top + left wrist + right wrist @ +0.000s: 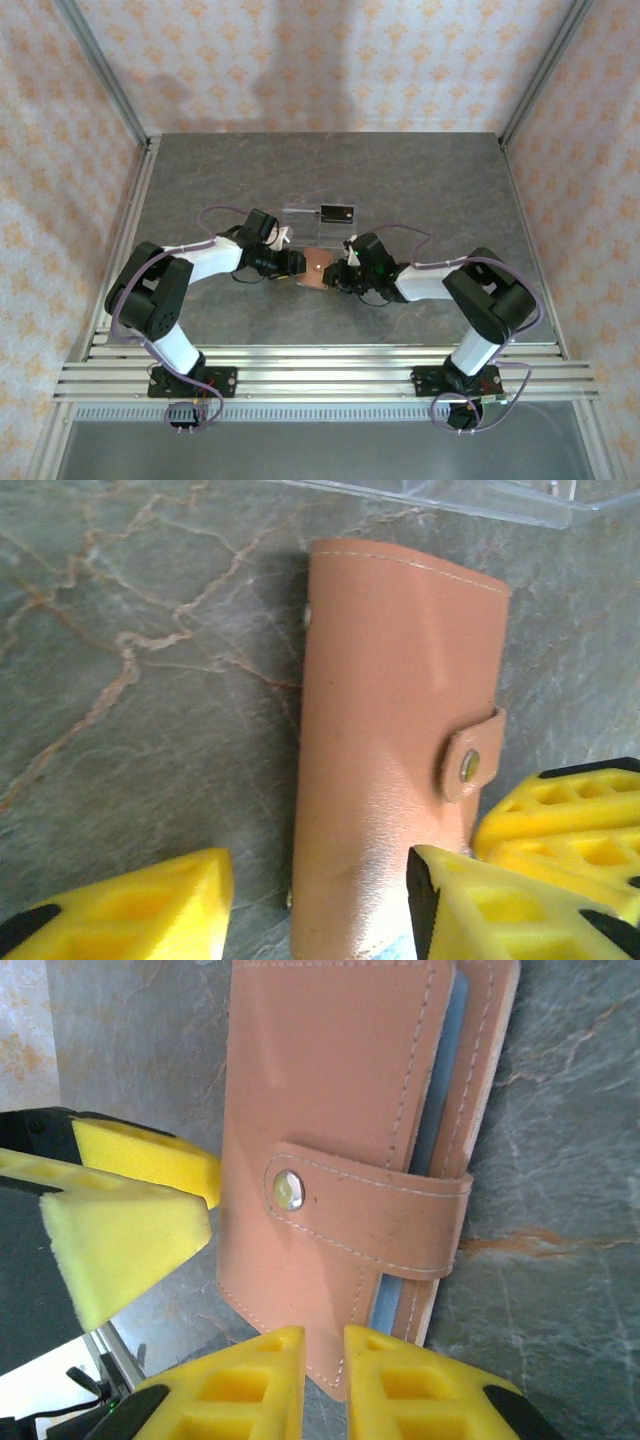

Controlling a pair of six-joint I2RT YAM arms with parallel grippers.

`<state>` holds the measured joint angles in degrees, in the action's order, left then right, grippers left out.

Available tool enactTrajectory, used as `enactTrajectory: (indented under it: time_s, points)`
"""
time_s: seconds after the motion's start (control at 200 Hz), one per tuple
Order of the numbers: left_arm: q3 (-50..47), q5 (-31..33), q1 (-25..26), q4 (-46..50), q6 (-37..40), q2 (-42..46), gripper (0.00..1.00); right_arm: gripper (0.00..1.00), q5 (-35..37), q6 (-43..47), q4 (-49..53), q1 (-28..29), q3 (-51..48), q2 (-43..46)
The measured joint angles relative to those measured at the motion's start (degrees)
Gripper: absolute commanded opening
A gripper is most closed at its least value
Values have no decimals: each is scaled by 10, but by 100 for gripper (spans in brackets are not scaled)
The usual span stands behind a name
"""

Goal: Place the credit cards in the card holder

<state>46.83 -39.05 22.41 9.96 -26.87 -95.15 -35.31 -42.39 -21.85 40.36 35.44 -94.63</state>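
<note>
Yellow fingers of the left gripper [318,868] come closest in its wrist view. They are spread wide, one clear of the card holder [400,710], the other over its near corner. The card holder lies shut on the grey table [120,680] with its snap tab [468,765] fastened. The right gripper [505,840] meets its edge beside the tab, and the clear stand [470,495] is cut off at the top.

The right wrist view adds the pale blue inner sleeves tucked between the leather flaps. That gripper's jaws are nearly together, tips over the holder's edge — whether they press it is unclear.

From above, both grippers meet at the holder mid-table. A black card [338,212] sits in the clear stand just behind — its detail too small to read.
</note>
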Motion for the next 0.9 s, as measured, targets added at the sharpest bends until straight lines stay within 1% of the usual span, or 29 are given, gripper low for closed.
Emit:
enactTrajectory:
  time_s: [0.08,0.2,0.355,0.42,0.446,0.541,0.606,0.696,0.781,0.901]
  points:
    - [0,4,0,1,0,0,49,18,6,0,0,0,-4,1]
    - [0,2,4,-5,-4,-3,40,18,7,0,-1,1,-6,1]
    - [0,-30,9,-29,-16,-19,32,17,8,-1,-1,4,-6,0]
    - [0,-39,11,-37,-18,-21,30,17,8,0,-1,5,-6,0]
    - [0,-41,11,-40,-18,-21,28,17,8,0,-1,5,-6,0]
    - [0,-45,11,-43,-18,-27,11,17,8,-1,-1,5,-6,-4]
    - [0,-49,11,-47,-23,-28,5,18,8,-3,-1,5,-6,-7]
    - [0,-55,9,-53,-26,-26,0,27,12,-6,1,7,-6,-5]
    - [-2,-62,10,-51,-27,-16,0,30,28,2,19,14,-6,13]
    - [-14,-62,16,-44,-32,22,0,30,67,31,87,28,-6,78]
